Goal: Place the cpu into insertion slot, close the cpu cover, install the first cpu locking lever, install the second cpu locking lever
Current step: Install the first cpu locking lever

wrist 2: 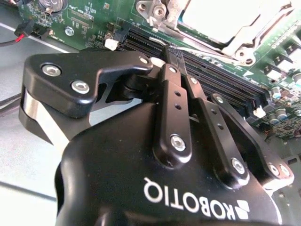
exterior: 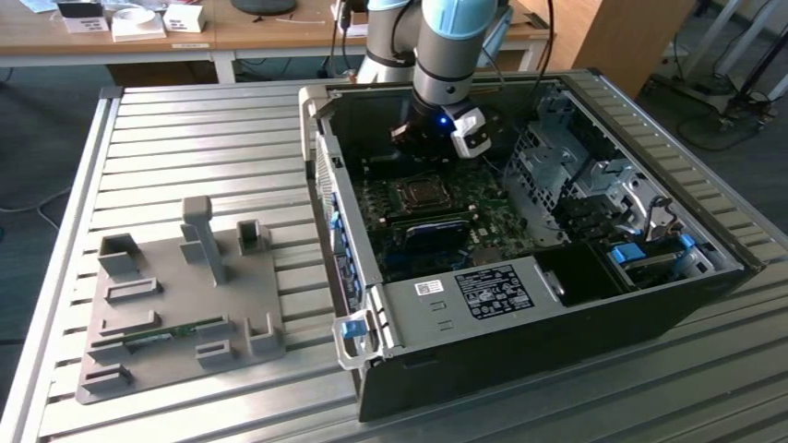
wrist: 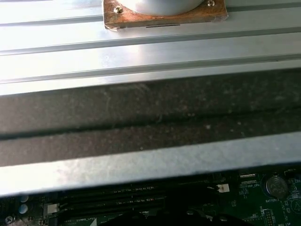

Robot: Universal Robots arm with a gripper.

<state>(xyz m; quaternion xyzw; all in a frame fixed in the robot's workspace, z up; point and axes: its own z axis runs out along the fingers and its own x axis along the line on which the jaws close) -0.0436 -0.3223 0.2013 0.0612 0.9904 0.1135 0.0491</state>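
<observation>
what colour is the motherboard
Green, clearest in the second wrist view: the motherboard shows green around the black memory slots.

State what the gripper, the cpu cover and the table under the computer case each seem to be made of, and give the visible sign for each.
Gripper: black metal, probably anodised, matte with bright screw heads. Cpu cover: bare silvery metal, likely steel, shown by its shiny stamped edges. Table: aluminium-looking ribbed profiles, pale grey with a soft sheen.
</observation>
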